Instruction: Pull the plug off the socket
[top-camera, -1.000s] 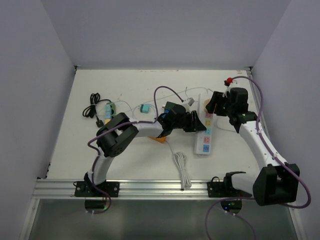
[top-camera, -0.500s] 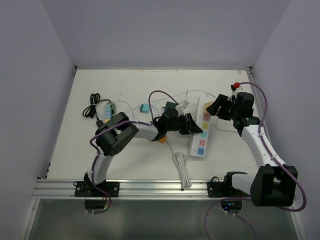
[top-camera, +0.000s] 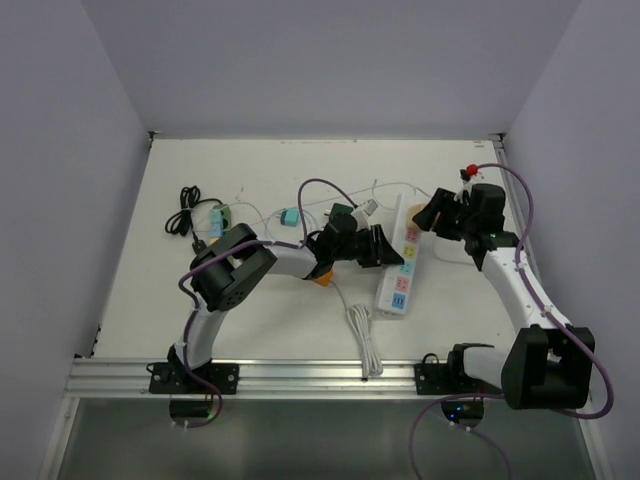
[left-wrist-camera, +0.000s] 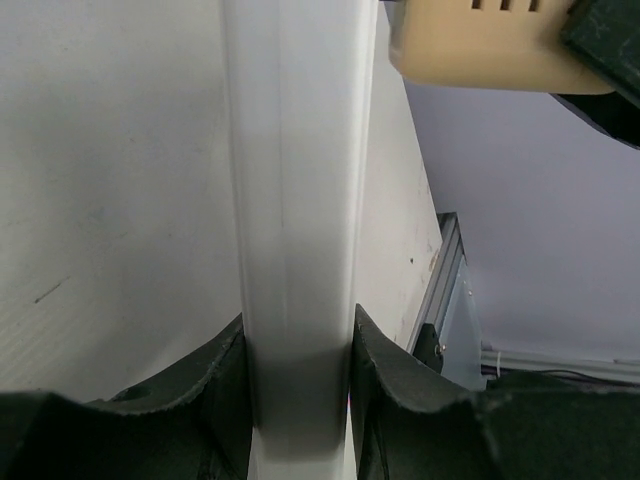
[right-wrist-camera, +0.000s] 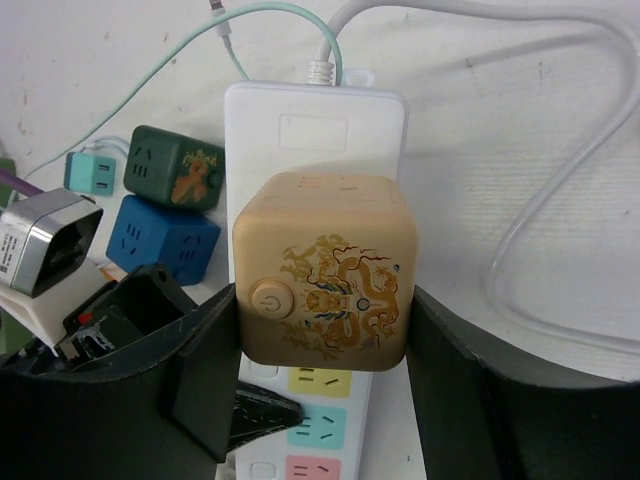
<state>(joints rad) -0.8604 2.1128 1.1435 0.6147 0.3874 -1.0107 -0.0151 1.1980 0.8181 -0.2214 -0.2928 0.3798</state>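
the left gripper (left-wrist-camera: 298, 385) pinches the long white plastic power strip (left-wrist-camera: 295, 180) to anchor it, while the right gripper (right-wrist-camera: 322, 330) clamps the tan dragon-printed cube plug (right-wrist-camera: 322, 240) at the strip's 12 o'clock end (whether its pins are out, i cannot tell)

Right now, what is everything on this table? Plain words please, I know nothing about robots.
power strip: one, white with coloured sockets, table's right middle
cube plug: one, beige with gold dragon, on the strip's cord end
green cube: one, dark green, left of strip
blue cube: one, blue, beside green cube
teal cube: one, teal, left of green cube
camera: one, silver, on the left arm
white cable: one bundle, white, near edge
black cable: one coil, black, far left
left gripper: one, black, shut on the power strip's sides
right gripper: one, black, shut on the cube plug
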